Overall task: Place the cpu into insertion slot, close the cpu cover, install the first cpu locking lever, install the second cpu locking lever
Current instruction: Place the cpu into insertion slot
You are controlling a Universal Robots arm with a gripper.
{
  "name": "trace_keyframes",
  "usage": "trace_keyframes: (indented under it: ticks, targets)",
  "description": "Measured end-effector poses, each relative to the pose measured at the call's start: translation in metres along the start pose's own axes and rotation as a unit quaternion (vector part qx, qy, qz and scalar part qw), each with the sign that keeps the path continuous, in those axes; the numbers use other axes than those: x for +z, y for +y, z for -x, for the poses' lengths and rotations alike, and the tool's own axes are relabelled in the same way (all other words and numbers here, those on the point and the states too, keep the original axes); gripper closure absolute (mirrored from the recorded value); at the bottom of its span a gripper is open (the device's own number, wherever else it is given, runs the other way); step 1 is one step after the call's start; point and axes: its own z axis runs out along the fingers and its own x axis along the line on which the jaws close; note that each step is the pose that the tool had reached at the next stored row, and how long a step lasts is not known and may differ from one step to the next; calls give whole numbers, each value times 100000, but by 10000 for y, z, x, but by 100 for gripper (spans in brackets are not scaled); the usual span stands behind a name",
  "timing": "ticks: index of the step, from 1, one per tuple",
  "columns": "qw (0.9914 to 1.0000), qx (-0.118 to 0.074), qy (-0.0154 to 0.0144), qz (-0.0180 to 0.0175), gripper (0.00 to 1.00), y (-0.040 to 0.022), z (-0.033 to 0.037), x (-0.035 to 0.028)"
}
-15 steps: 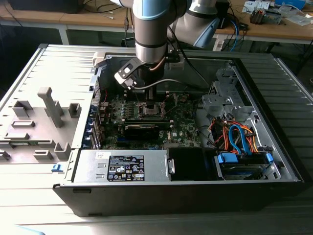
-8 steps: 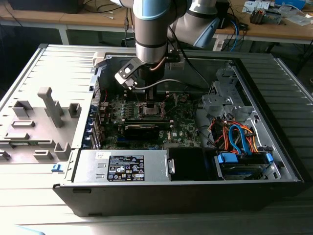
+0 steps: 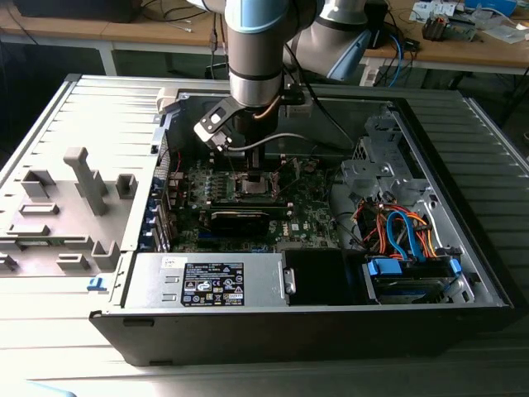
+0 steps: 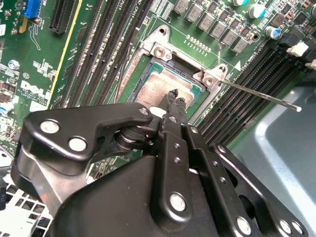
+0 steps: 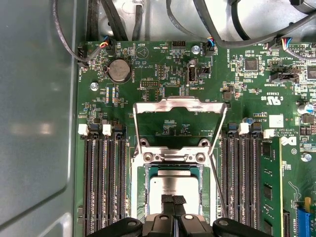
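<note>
Counted in the first wrist view: one silver-grey square cpu (image 5: 170, 183), one dark, silver-rimmed square insertion slot (image 5: 142, 192), one thin silver windowed cpu cover (image 5: 178, 104), one round silver coin battery (image 5: 119, 70), one green circuit board (image 5: 163, 64), two banks of long black memory slots (image 5: 106, 182) and one black metal hand (image 5: 173, 200) with two fingers. The second wrist view shows two thin steel lever rods (image 4: 259, 95). The exterior view shows one black open computer case (image 3: 248, 331), one grey power-supply box (image 3: 207, 281) and one grey robot arm (image 3: 256, 50).

Open computer case (image 3: 331, 331), grey power supply (image 3: 207, 279), orange and blue cables (image 3: 401, 231), coin battery (image 5: 120, 70), black memory slots (image 5: 103, 182)
</note>
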Motion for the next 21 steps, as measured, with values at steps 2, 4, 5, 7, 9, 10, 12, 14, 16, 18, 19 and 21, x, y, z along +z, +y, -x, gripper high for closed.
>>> trace_keyframes:
  ticks: [2, 4, 5, 7, 9, 10, 12, 14, 16, 18, 19, 21]
  targets:
    - [100000, -2, 0, -2, 89, 0, 0, -3]
    - [100000, -2, -2, -2, 89, 1, 0, -3]
    - [100000, -6, 8, -5, 89, 2, 0, -3]
    - [100000, -8, 21, -29, 89, 8, 1, -3]
    - [100000, 1, 22, -54, 89, 17, 0, -4]
    - [100000, 4, 21, -52, 89, 18, 0, -13]
    - [100000, 1, 23, -53, 89, 19, 1, -31]
    - [100000, 0, 25, -54, 89, 19, 1, -57]
    - [100000, -1, 28, -47, 89, 20, 1, -72]
    - [100000, -1, 30, -49, 89, 21, 1, -85]
    - [100000, 0, 26, -51, 89, 22, 2, -93]
    - [100000, 0, 24, -51, 89, 22, 2, -102]
